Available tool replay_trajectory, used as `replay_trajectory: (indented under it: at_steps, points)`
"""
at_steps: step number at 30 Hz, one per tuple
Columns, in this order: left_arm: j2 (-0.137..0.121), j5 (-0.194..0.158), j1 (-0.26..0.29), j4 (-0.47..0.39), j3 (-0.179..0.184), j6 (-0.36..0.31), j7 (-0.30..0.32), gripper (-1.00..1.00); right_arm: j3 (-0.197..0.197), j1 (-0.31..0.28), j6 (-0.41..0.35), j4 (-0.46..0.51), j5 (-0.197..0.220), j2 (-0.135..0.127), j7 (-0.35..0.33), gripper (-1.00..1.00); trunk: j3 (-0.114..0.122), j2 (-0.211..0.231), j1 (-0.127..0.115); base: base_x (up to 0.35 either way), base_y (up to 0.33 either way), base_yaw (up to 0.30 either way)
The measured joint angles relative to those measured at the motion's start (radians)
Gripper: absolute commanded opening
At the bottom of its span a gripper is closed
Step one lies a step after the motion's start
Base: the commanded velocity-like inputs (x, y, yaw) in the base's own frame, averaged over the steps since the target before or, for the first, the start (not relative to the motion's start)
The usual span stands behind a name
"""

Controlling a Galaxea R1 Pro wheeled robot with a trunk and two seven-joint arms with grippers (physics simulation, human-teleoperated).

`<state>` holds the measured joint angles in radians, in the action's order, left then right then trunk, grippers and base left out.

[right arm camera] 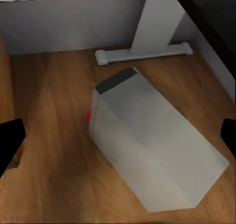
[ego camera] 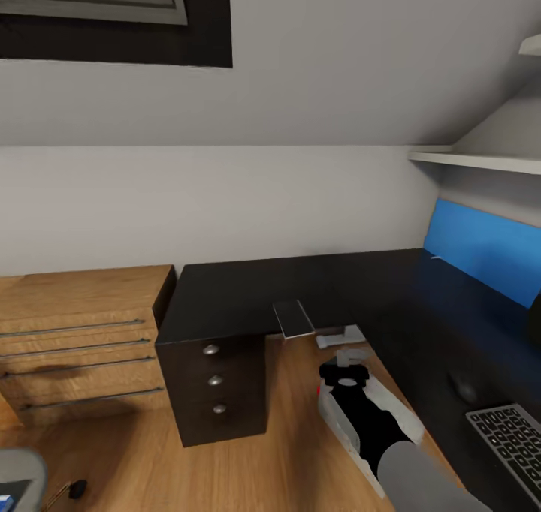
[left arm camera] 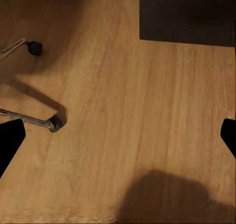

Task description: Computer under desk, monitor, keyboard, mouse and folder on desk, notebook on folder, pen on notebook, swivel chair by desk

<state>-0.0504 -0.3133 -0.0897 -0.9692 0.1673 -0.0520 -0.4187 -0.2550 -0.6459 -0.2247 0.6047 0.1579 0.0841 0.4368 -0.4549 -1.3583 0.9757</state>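
Right gripper (right arm camera: 118, 135) spread wide, empty, above computer (right arm camera: 152, 145) lying on floor (right arm camera: 49, 135) beside desk (ego camera: 300, 294); likely lining up to push it under; left gripper (left arm camera: 118, 135) likewise spread, idle

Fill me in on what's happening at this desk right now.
The robot faces the black corner desk. Its right gripper hangs open above the grey computer case, which lies on the wood floor beside the desk's grey leg, not gripped. The left gripper is open over bare floor near the chair's castors. A keyboard sits on the desk.

one desk (ego camera: 240, 294), one keyboard (ego camera: 511, 433), one computer (right arm camera: 152, 145)
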Motion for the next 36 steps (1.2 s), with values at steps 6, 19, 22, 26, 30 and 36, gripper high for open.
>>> replay_trajectory:
  at_steps: [6,19,22,26,30,36]
  points:
    - [0.0,0.0,0.001,0.016,0.0,0.001,0.0,1.0,-0.002,0.001,0.063,-0.066,-0.061,0.043,0.002,1.0,-0.003,0.0,0.0,-0.333,0.0,0.279]
    - [0.003,-0.001,0.0,0.196,-0.002,0.026,0.002,1.0,0.004,0.031,0.545,-0.588,-0.074,0.09,0.009,1.0,-0.009,0.0,-0.001,-0.12,0.0,0.279]
    - [0.007,0.003,0.0,0.31,0.0,0.176,0.003,1.0,0.005,0.096,0.601,-0.615,-0.074,0.09,0.009,1.0,-0.01,0.0,-0.001,-0.003,0.0,0.279]
    - [0.021,0.005,0.0,0.377,0.003,0.315,0.004,1.0,0.004,0.139,0.698,-0.623,-0.071,0.06,0.004,1.0,-0.012,0.0,-0.001,-0.001,0.0,0.279]
    - [0.034,0.005,0.001,0.403,0.005,0.361,0.004,1.0,0.003,0.22,0.817,-0.626,-0.066,0.037,0.001,1.0,-0.014,0.0,-0.001,0.0,0.0,0.279]
    - [0.041,0.004,0.001,0.421,0.006,0.37,0.004,1.0,0.003,0.246,0.863,-0.627,-0.063,0.038,0.001,1.0,-0.017,0.0,-0.001,0.0,0.0,0.26]
